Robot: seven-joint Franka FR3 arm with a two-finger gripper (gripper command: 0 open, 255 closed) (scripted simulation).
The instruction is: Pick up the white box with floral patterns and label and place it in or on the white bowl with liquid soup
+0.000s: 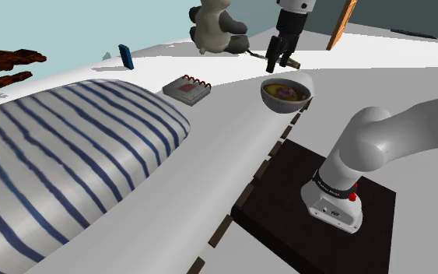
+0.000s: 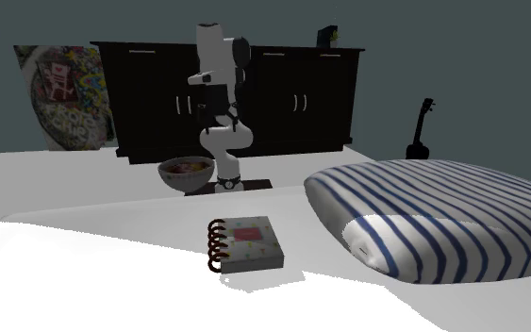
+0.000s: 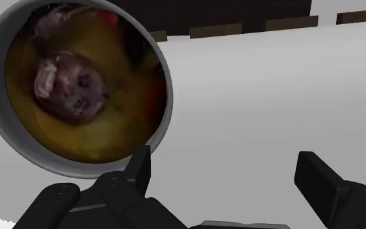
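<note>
Gripper (image 1: 282, 62) hangs just above the bowl (image 1: 306, 82) of brown soup (image 3: 90, 140), its two fingers (image 3: 141, 166) spread with nothing between them. I see the box (image 1: 187, 88) lying flat on the white cover (image 1: 209, 156), well apart from the hand, at nine o'clock from the bowl in the shoulder view. It has a row of rings (image 2: 216, 247) along one edge. A striped pillow (image 1: 61, 152) lies at seven o'clock from the box. My worry is this: if I travel low, a finger may catch the bowl's rim and spill the soup. The flat box may also slip from the grip.
</note>
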